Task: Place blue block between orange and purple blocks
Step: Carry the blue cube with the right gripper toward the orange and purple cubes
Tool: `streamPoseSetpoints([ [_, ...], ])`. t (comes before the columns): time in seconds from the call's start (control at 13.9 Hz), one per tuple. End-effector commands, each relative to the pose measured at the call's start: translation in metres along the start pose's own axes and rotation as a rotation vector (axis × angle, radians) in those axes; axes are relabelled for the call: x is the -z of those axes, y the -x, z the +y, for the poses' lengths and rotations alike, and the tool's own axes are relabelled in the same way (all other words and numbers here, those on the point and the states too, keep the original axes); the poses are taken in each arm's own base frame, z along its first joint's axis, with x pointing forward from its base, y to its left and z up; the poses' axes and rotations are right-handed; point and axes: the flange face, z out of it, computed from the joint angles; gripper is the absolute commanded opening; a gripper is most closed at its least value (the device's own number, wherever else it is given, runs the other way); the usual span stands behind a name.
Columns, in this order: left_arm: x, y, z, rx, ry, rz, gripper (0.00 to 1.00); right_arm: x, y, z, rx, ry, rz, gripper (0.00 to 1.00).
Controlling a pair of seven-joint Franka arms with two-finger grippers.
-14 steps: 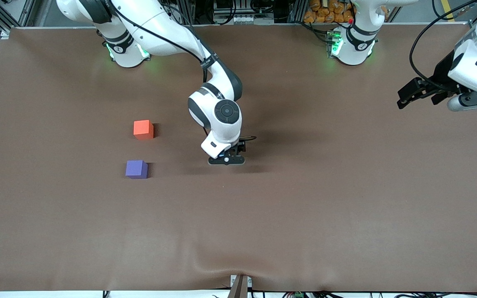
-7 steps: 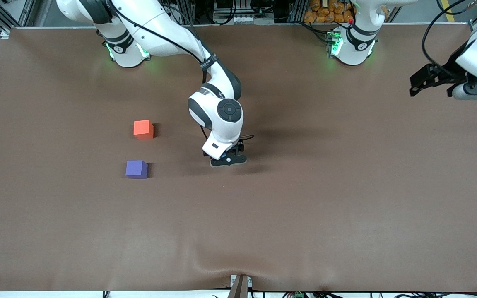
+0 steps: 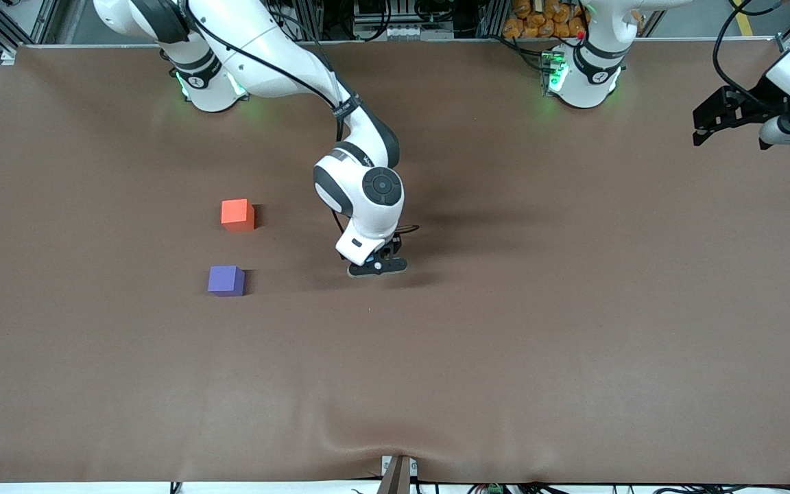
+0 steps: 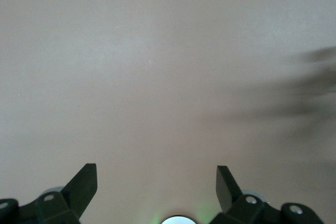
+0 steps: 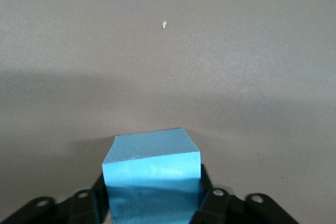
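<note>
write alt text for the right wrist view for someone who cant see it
The right gripper is shut on the blue block, its dark fingers pressed to the cube's sides. Past the block lies the bare brown table cover with one pale speck.

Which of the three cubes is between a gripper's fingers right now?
The blue block: the right gripper is shut on it at mid-table. The orange block and purple block sit free, toward the right arm's end.

No text, label, brand, number or sign can be read anywhere; small dark marks on the arm bases (image 3: pixel 195 81) are too small to make out
</note>
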Motion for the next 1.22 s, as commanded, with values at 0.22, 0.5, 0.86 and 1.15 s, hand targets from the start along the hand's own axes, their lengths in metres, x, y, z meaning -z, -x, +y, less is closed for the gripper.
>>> streamPoseSetpoints([
  [0.22, 0.007, 0.002, -0.008, 0.051, 0.026, 0.0, 1.0, 0.08, -0.042, 0.079, -0.225, -0.094, -0.037, 0.1],
  [0.5, 0.006, 0.002, -0.008, 0.041, 0.016, -0.001, 1.0, 0.125, -0.051, 0.203, -0.345, -0.065, -0.115, 0.11],
  [0.86, 0.005, 0.0, -0.007, 0.044, 0.016, 0.0, 1.0, 0.087, -0.021, 0.31, -0.274, -0.054, -0.216, 0.12],
  [1.15, 0.002, -0.001, -0.007, 0.044, 0.018, -0.006, 1.0, 0.048, 0.009, 0.331, -0.271, -0.052, -0.251, 0.13],
])
